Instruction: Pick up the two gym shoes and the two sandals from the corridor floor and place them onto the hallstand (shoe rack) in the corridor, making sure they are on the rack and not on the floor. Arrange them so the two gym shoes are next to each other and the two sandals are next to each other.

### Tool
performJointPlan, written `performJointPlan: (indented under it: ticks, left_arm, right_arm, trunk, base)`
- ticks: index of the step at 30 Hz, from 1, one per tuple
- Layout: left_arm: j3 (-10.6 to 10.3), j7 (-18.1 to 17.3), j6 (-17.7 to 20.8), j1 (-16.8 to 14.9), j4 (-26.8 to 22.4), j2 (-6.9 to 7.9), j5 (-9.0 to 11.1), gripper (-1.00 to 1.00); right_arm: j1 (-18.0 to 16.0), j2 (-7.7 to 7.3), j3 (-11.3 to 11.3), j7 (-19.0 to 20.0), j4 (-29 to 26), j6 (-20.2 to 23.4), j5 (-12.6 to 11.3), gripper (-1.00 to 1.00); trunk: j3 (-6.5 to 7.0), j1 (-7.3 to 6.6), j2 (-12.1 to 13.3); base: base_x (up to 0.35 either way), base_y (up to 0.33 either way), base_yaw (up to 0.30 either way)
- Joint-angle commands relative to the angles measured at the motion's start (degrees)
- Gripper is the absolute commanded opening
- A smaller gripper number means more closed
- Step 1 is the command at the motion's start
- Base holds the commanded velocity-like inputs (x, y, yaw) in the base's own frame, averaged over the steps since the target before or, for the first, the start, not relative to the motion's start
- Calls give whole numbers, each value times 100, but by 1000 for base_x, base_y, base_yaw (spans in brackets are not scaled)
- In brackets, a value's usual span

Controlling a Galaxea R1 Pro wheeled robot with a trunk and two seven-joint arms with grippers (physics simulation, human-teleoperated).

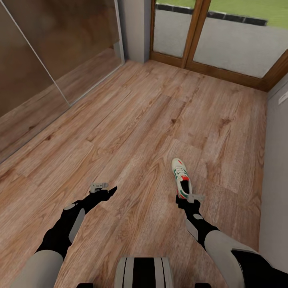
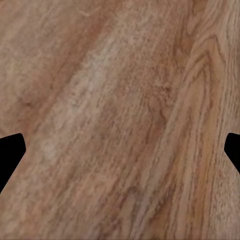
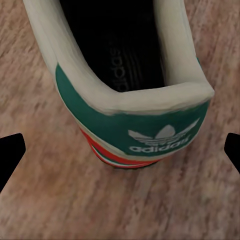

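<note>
The head camera looks forward and steeply down over both arms onto the corridor floor (image 1: 132,120), taking in the glass door (image 1: 224,40) at the far end. The gym shoe (image 1: 181,178) serves as landmark: the right wrist camera sits just behind its heel, very near, facing along the shoe (image 3: 130,85). The left wrist camera hangs well to the left of the shoe, close above bare planks (image 2: 120,115). All 3 views share this floor; head and right wrist share the shoe.
</note>
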Motion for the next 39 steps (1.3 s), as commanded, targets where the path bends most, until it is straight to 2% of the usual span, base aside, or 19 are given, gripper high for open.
performJointPlan:
  ticks: [1, 6, 11, 39]
  left_arm:
    - [10, -22, 56, -1, -4, -1, 60, 100]
    - [10, -22, 56, -1, -1, -1, 60, 100]
    - [10, -22, 56, -1, -3, -1, 60, 100]
    - [10, -22, 56, -1, 2, -1, 60, 100]
  right_arm:
    - [-2, 3, -34, -3, 5, -21, 12, 100]
    - [-5, 3, -34, -1, 5, -21, 13, 100]
    - [-3, 3, -34, -2, 1, -21, 12, 100]
    - [-4, 3, -34, -5, 5, -21, 12, 100]
  trunk:
    - [-5, -1, -1]
    - [-20, -1, -1]
    - [-162, 12, -8]
    - [-177, 12, -8]
  base:
    - [0, 0, 0]
    - [0, 0, 0]
    - [0, 0, 0]
    - [23, 0, 0]
